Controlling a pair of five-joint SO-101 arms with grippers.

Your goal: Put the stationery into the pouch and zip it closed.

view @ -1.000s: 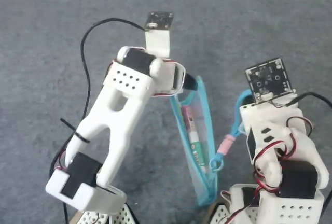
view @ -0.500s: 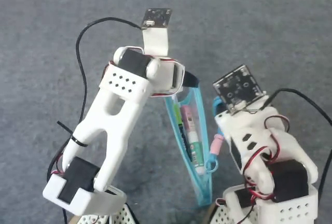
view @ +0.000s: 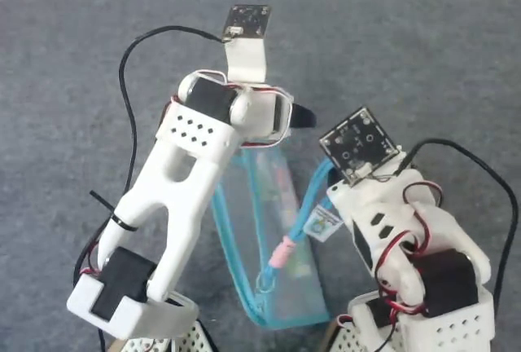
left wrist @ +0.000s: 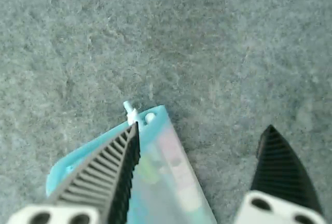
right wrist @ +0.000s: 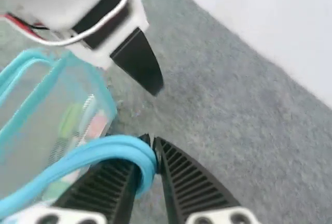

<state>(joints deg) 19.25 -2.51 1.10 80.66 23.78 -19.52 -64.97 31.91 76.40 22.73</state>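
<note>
A clear pouch (view: 273, 279) with blue trim lies on the grey mat between the two arms. Pens (view: 286, 190) in pink and green show through it. My left gripper (left wrist: 202, 129) hangs open over the pouch's far corner (left wrist: 148, 117), one finger above the pouch and the other over bare mat. My right gripper (right wrist: 154, 144) is shut on the pouch's blue strap (right wrist: 111, 154). That strap (view: 305, 213) runs from the right gripper down to a pink piece (view: 282, 252) and a small label (view: 324, 223). In the right wrist view the pouch (right wrist: 46, 105) sits beside the left arm's black finger (right wrist: 137, 60).
The grey mat (view: 423, 67) stretches to a pale wall at the back. Both arm bases crowd the near edge, with black cables (view: 130, 83) looping at the left. Open mat lies behind and to both sides of the pouch.
The right arm swung left toward the pouch with the strap. The pouch went from standing on its edge to lying flatter, spread toward the left. The left arm barely moved.
</note>
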